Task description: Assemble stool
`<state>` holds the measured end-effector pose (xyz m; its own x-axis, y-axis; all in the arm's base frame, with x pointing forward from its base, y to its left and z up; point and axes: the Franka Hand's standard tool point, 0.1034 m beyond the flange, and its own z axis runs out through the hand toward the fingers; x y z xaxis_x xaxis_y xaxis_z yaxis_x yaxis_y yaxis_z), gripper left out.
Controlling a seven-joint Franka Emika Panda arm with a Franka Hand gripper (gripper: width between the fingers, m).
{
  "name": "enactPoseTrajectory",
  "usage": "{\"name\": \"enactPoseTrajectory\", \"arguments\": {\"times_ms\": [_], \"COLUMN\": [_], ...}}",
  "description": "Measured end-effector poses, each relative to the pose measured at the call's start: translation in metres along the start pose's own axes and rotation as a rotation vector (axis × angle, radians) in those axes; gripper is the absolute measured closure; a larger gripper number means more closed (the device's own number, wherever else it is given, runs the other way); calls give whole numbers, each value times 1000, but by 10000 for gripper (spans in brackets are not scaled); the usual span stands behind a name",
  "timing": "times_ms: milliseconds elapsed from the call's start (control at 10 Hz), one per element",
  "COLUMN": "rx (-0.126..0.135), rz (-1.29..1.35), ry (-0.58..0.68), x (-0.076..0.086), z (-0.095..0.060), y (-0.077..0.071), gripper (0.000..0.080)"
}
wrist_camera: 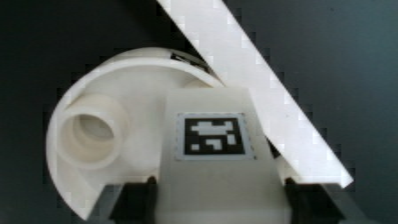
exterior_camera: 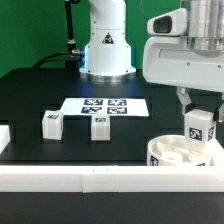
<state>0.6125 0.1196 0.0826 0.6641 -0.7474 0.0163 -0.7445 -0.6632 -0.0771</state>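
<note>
The round white seat disc [exterior_camera: 178, 157] lies at the exterior view's front right, against the border bar. My gripper [exterior_camera: 201, 108] is shut on a white leg [exterior_camera: 200, 129] with a square tag and holds it upright, its lower end at the seat's top. In the wrist view the leg [wrist_camera: 215, 135] sits between my fingers [wrist_camera: 132, 202] over the seat [wrist_camera: 111, 95], next to a round hole [wrist_camera: 87, 136]. My gripper [wrist_camera: 217, 203] grips its sides. Two more legs stand on the table, one [exterior_camera: 51, 123] at the left and one [exterior_camera: 99, 126] near the middle.
The marker board [exterior_camera: 106, 106] lies flat behind the two loose legs. A long white border bar [exterior_camera: 90, 178] runs along the front edge and shows as a diagonal strip in the wrist view [wrist_camera: 249, 75]. The robot base [exterior_camera: 105, 45] stands at the back.
</note>
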Motion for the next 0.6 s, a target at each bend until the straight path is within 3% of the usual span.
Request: {"name": "enactPoseTrajectory", "arguments": {"times_ms": [500, 600], "rx": [110, 120], "rz": [753, 895], "ry": [-69, -92], "x": [-2, -5], "z": [1, 0], "y": [-3, -6], "gripper": [464, 464]}}
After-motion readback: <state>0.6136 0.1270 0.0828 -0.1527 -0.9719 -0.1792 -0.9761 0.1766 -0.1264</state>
